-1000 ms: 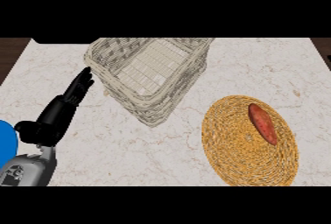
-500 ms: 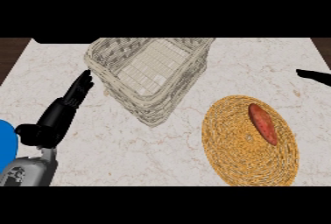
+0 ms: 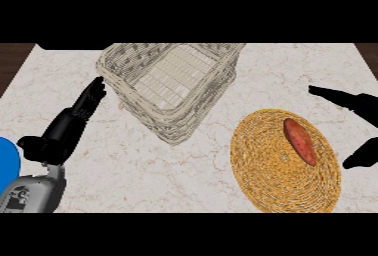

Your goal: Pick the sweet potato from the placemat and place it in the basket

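Observation:
A reddish sweet potato (image 3: 300,141) lies on the round woven orange placemat (image 3: 275,170) at the right of the counter. A grey wicker basket (image 3: 127,85) stands at the upper middle, nothing in it. My right hand (image 3: 357,104) comes in from the right edge, open, with fingers above and thumb (image 3: 362,155) below, just right of the placemat and not touching the sweet potato. My left hand (image 3: 68,126) rests open at the left, fingers pointing up toward the basket's left rim.
The pale marble counter (image 3: 111,165) spreads between basket and placemat. A blue object (image 3: 6,157) shows at the left edge beside my left forearm. Dark wood shows at the upper corners past the counter's edge.
My right hand has come into view from the right edge and moved left toward the placemat. The left hand, basket and sweet potato have not moved.

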You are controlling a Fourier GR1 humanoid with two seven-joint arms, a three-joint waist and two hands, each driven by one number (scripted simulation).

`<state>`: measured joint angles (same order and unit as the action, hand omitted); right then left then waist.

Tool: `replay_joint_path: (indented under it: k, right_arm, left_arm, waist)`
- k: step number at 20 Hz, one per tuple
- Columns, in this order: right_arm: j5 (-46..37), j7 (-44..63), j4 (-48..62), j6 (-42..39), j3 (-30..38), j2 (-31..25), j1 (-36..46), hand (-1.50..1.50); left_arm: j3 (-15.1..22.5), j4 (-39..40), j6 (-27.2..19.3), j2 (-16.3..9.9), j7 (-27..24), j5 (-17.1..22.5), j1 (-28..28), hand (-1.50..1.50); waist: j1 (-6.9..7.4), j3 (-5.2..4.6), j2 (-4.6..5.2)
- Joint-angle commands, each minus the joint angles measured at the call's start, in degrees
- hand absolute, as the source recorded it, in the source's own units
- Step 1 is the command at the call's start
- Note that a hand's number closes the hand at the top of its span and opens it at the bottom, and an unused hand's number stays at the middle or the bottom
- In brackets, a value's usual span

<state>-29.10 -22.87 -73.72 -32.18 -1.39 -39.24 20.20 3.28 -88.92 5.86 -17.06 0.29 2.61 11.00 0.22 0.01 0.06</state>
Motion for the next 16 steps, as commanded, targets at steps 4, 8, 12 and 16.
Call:
replay_joint_path:
  k: [4, 8, 12, 16]
  right_arm:
    - [-3.6, -4.1, -1.4, 1.7, 1.5, 3.5, -3.9, -1.5]
    - [-3.7, -8.2, 0.2, 0.6, 2.4, 3.6, -4.0, -1.5]
    - [-2.9, -5.9, -1.5, -5.0, 5.5, 1.7, -2.1, -1.5]
    - [-7.5, -4.2, -1.4, -0.4, 3.7, 6.1, -3.2, -1.5]
  left_arm:
    - [-1.8, -3.4, 2.5, 0.9, 0.3, -1.0, -2.9, 0.0]
    - [-0.6, -4.8, 1.0, 3.3, 3.3, -2.5, -2.1, 0.0]
    - [-3.6, -4.0, 3.3, 1.9, 2.9, -2.4, -1.1, 0.0]
    - [-3.7, -0.7, 4.4, 3.5, -1.1, -3.9, -2.0, 0.0]
  waist:
    - [-0.19, -0.01, -0.1]
    - [-0.22, 0.0, -0.09]
    - [-0.18, -0.01, -0.08]
    - [-0.18, -0.01, -0.05]
